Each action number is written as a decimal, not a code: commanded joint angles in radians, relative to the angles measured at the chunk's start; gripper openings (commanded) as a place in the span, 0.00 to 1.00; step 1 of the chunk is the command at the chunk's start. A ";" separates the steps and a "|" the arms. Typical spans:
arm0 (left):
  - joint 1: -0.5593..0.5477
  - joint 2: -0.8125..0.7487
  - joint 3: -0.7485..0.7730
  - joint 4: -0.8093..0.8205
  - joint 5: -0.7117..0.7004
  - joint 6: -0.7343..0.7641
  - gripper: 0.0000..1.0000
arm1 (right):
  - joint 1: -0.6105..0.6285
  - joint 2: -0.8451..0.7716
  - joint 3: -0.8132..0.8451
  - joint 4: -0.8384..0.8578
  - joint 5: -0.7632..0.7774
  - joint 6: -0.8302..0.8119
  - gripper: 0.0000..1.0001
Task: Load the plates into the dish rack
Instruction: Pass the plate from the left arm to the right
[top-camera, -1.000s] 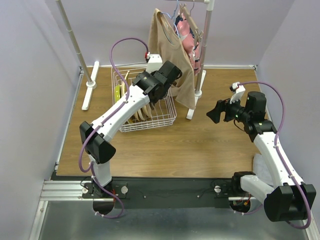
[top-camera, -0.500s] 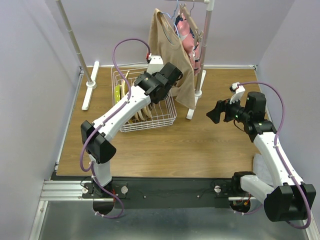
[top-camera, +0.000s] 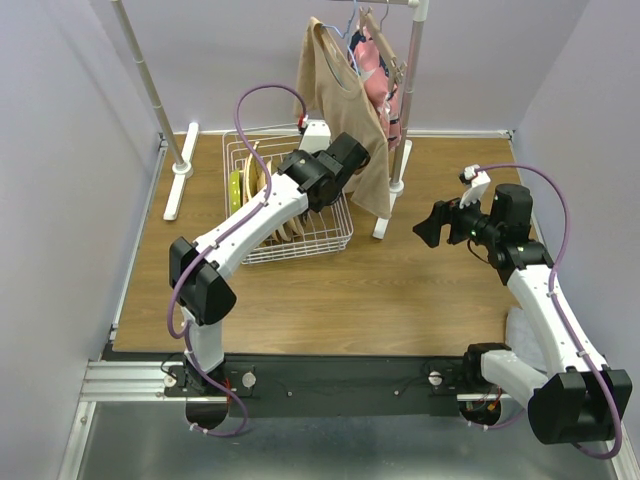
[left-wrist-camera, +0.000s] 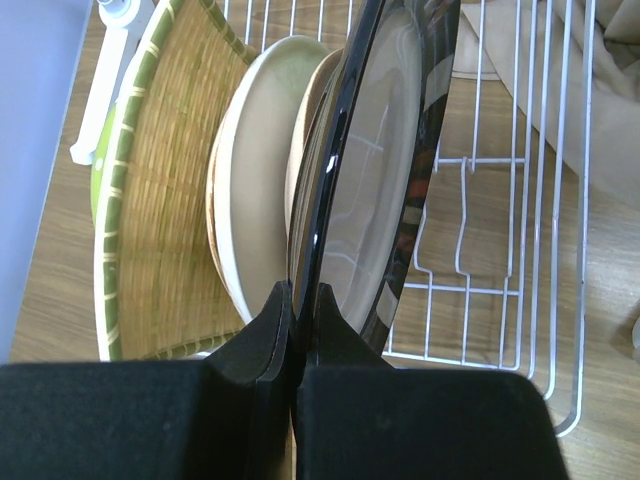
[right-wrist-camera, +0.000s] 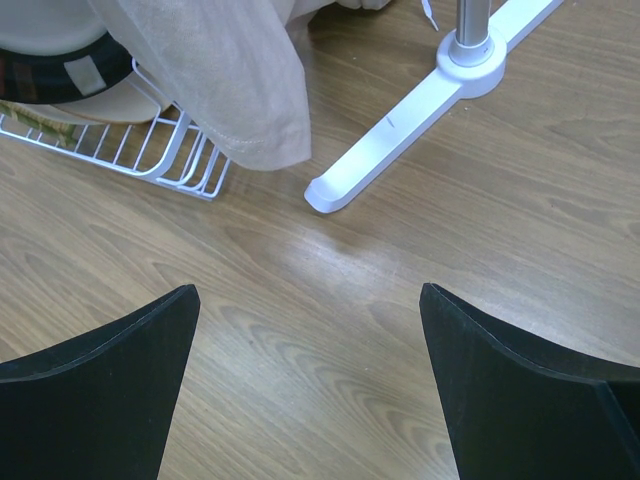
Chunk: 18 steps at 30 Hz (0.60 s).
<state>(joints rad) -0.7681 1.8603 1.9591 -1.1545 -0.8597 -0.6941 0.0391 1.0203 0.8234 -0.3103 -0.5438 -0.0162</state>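
Observation:
The white wire dish rack (top-camera: 330, 236) stands at the back left of the wooden table; it also shows in the left wrist view (left-wrist-camera: 520, 200). My left gripper (left-wrist-camera: 303, 300) is over it, shut on the rim of a dark-rimmed beige plate (left-wrist-camera: 385, 170) held on edge inside the rack. To its left stand a cream plate (left-wrist-camera: 255, 190) and a woven-look plate with a green rim (left-wrist-camera: 150, 200). In the top view several plates (top-camera: 250, 185) stand in the rack. My right gripper (right-wrist-camera: 310, 330) is open and empty above bare table (right-wrist-camera: 330, 280) right of the rack.
A white clothes-rail stand (top-camera: 412, 90) with hanging clothes (top-camera: 345, 100) stands behind and right of the rack; its foot (right-wrist-camera: 420, 110) and a beige garment (right-wrist-camera: 230, 70) show in the right wrist view. Another white pole (top-camera: 150, 85) stands at the back left.
My left gripper has moved a little down over the rack with the plate. The right arm has not moved.

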 joint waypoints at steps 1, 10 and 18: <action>0.000 -0.009 0.000 0.038 -0.128 -0.048 0.00 | -0.005 -0.020 -0.010 0.019 0.019 -0.008 1.00; -0.007 -0.058 0.012 0.036 -0.127 -0.039 0.00 | -0.004 -0.020 -0.010 0.019 0.012 -0.005 1.00; -0.008 -0.073 0.034 0.038 -0.131 -0.035 0.00 | -0.005 -0.025 -0.013 0.019 0.010 -0.008 1.00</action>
<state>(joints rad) -0.7746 1.8576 1.9518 -1.1545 -0.8677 -0.7052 0.0391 1.0145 0.8230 -0.3092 -0.5438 -0.0166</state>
